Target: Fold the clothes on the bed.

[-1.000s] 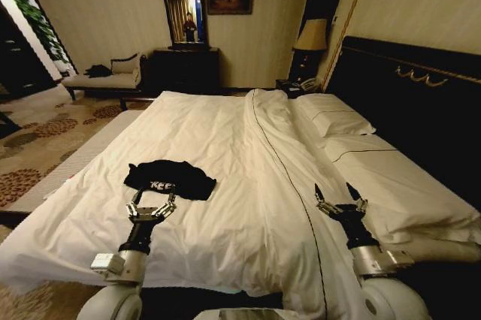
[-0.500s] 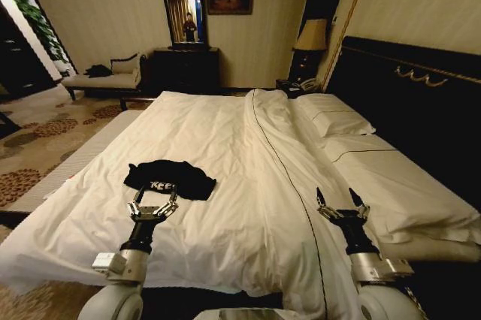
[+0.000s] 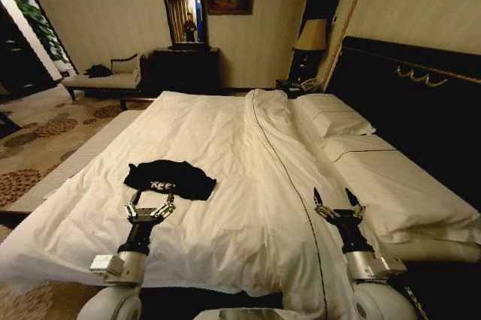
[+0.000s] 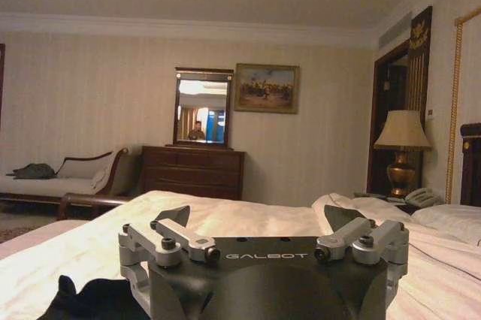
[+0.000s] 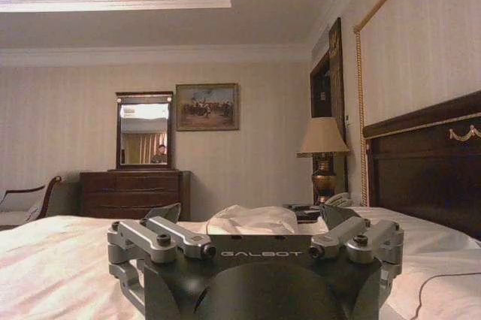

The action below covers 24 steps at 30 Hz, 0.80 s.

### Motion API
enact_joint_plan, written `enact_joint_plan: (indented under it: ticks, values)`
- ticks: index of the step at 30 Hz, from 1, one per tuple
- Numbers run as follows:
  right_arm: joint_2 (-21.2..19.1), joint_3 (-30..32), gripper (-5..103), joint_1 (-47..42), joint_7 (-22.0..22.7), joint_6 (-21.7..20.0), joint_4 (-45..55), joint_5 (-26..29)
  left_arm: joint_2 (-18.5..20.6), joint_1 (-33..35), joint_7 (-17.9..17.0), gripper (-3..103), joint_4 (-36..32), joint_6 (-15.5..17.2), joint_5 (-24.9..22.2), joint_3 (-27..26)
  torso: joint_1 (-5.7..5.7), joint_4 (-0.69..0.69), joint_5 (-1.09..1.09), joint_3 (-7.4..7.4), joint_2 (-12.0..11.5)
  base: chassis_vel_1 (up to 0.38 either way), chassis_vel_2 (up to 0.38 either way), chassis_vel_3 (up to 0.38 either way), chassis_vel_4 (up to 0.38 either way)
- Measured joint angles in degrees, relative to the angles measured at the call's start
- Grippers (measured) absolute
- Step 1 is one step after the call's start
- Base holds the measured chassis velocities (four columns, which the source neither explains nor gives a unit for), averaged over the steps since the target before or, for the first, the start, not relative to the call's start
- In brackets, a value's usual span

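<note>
Chaise longue [image 3: 101,80]: I am seeing it standing against the far wall, well apart from the bed, at the left of the room.

T-shirt [image 3: 170,178]: I am seeing it lying crumpled on the white duvet near the bed's left edge, toward the foot end. It is black, with part of its white lettering showing on the side nearest me. In the left wrist view I am seeing a dark fold of it [image 4: 98,299] just beside the gripper body.

Left gripper [image 3: 149,201]: I am holding it just short of the T-shirt's near hem, over the duvet. Its fingers are standing apart, pointing toward the shirt and gripping nothing. I cannot tell whether the tips are touching the cloth.

Bed [image 3: 225,147]: I am looking across it from one long side. The duvet is lying wrinkled, with a dark seam line running across the bed's width. The tall dark headboard is standing along the right side of my head view.

Right gripper [image 3: 335,201]: I am holding it over the duvet near the pillows, right of the seam line, well apart from the T-shirt. Its fingers are spread and empty.

Pillows [image 3: 334,119]: I am seeing them lying white against the headboard.
</note>
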Motion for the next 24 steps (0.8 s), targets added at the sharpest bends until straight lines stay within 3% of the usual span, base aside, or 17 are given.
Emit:
enact_joint_plan:
  ticks: [24]
  values:
    - [1.3, 0.2, 100, -0.6, 0.8, 0.2, 0.2, -0.5, 0.4, -0.8, 0.0, 100, 1.0, -0.5, -0.5, -0.9, 0.0, 0.0, 0.0, 0.0, 0.0, 0.0, 0.0, 0.0, 0.0]
